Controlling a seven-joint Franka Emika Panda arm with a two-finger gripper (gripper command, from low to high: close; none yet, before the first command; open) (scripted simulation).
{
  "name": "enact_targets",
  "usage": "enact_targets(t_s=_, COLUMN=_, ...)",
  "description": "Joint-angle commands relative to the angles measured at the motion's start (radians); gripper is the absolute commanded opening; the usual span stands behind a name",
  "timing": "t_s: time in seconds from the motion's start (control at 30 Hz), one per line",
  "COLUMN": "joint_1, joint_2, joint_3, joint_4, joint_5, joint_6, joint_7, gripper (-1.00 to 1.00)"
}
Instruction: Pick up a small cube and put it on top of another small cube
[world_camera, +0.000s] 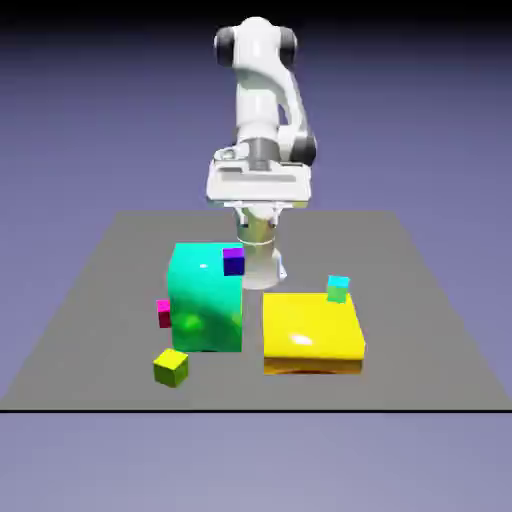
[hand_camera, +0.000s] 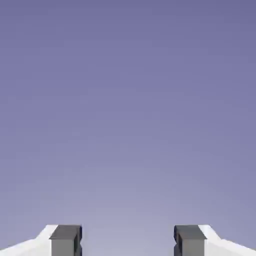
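My two grey-tipped fingers (hand_camera: 128, 241) stand spread with nothing between them, raised over the grey counter (world_camera: 430, 370); the hand view gives only plain backdrop, so my aim needs correcting first. The task's small magenta-pink cube (world_camera: 164, 313) sits at the exterior view's left, just beside the large glossy teal block (world_camera: 207, 300), which hides part of it; contact between the two cannot be confirmed. Step in hand, as I judge it: the approach, with no cube raised. I should travel high — clear of the small purple cube (world_camera: 233, 262) at the teal block's upper corner — then point straight down over the pink cube. The block's wall is the main hazard. I would turn my fingers so that neither must wedge between wall and cube, keep both level with a pair of free faces, descend slowly, and close low and centred. The small olive-yellow cube (world_camera: 171, 367) lies nearer the camera — a wide swing could clip it.
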Motion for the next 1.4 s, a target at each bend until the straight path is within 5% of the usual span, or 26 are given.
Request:
enact_targets(t_s=0.0, joint_1=-0.032, joint_2=0.035, joint_3=-0.002, joint_4=0.02, joint_5=0.011, joint_6=-0.044, joint_7=0.006, gripper=0.0)
enact_targets(t_s=0.9, joint_1=-0.905, joint_2=0.991, joint_3=-0.062, joint_4=0.565, joint_5=0.297, joint_6=-1.218, joint_7=0.17, gripper=0.0)
enact_targets(t_s=1.1, joint_1=-0.888, joint_2=1.057, joint_3=-0.037, joint_4=0.471, joint_5=0.34, joint_6=-1.061, joint_7=0.139, gripper=0.0)
enact_targets(t_s=1.13, joint_1=-0.888, joint_2=1.057, joint_3=-0.037, joint_4=0.471, joint_5=0.34, joint_6=-1.061, joint_7=0.139, gripper=-1.0)
enact_targets(t_s=1.37, joint_1=-0.846, joint_2=0.961, joint_3=-0.019, joint_4=0.569, joint_5=0.223, joint_6=-1.243, joint_7=0.098, gripper=-1.0)
